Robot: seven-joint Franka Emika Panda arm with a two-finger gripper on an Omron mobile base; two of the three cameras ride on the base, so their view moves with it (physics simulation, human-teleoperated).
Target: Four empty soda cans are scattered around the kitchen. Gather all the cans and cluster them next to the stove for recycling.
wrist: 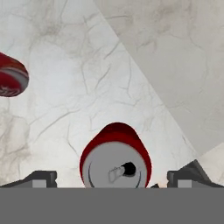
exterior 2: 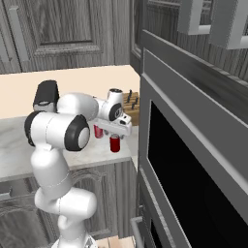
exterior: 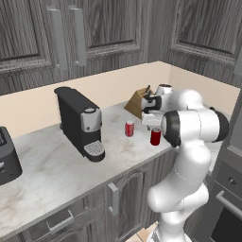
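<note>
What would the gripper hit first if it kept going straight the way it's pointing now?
Most likely the can right below it: the open gripper points down with that can's silver top between its fingertips. How far above it hangs is hard to judge. A second can stands off to the side.

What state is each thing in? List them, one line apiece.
near can: upright on the counter, between the fingers, not gripped
far can: upright on the counter, apart from the near one
hand: open, above the near can
coffee machine: upright on the counter, nothing under its spout
knife block: tilted, at the wall, knives in it
counter: marble, bearing all these
</note>
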